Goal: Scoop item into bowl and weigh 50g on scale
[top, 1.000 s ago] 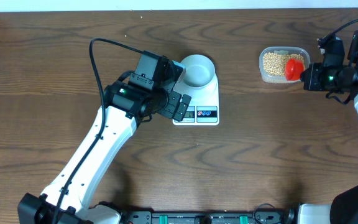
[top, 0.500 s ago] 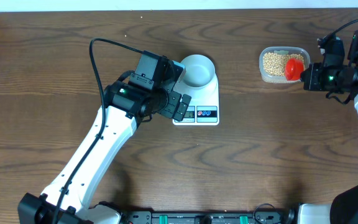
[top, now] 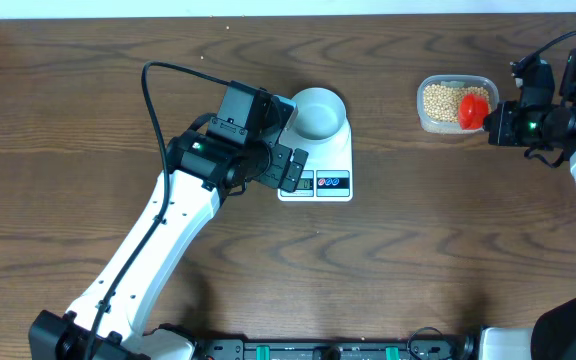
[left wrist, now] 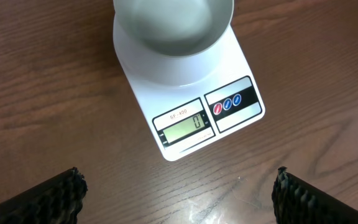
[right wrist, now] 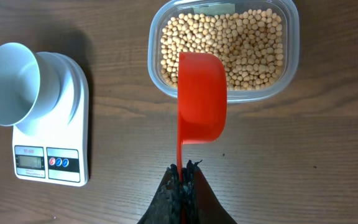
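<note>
The pale bowl (top: 318,112) stands empty on the white scale (top: 333,160), whose display reads 0 in the left wrist view (left wrist: 185,129); the bowl (left wrist: 174,25) shows there too. My left gripper (top: 290,170) is open, just left of the scale's front edge; its fingertips (left wrist: 178,193) are wide apart over bare wood. Beige beans (top: 442,98) fill a clear tub (top: 455,128) at the back right. My right gripper (right wrist: 182,177) is shut on the handle of a red scoop (right wrist: 201,96), whose cup hangs over the tub's near rim (right wrist: 229,99). The scoop (top: 474,110) looks empty.
The brown wooden table (top: 418,250) carries nothing else. The right wrist view also shows the scale (right wrist: 51,152) and bowl (right wrist: 11,84) far to the left of the tub. Arm bases (top: 318,350) sit along the front edge.
</note>
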Available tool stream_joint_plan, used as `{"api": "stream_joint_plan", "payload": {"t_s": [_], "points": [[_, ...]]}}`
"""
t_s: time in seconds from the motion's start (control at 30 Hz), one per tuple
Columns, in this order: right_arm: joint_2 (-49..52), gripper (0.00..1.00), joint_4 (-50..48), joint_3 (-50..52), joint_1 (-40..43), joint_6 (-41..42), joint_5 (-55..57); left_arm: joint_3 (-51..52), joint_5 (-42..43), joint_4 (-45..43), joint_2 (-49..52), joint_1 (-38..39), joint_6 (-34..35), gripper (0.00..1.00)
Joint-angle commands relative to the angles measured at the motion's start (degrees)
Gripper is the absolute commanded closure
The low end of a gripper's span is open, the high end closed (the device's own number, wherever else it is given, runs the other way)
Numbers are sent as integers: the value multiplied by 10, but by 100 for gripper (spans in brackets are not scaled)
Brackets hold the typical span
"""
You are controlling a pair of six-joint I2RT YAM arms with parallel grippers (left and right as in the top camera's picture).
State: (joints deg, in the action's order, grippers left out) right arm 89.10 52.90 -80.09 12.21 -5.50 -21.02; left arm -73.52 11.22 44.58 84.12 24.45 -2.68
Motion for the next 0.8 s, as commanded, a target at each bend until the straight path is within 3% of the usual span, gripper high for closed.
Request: {"api": "stream_joint_plan", "payload": {"t_s": [0.0, 0.77], "points": [[0, 99, 1, -7, -4, -8, -6, 5, -8, 0, -2, -2, 10, 2], [1, 99, -26, -49, -2, 7, 4, 5, -8, 0, -2, -2, 10, 2]]}}
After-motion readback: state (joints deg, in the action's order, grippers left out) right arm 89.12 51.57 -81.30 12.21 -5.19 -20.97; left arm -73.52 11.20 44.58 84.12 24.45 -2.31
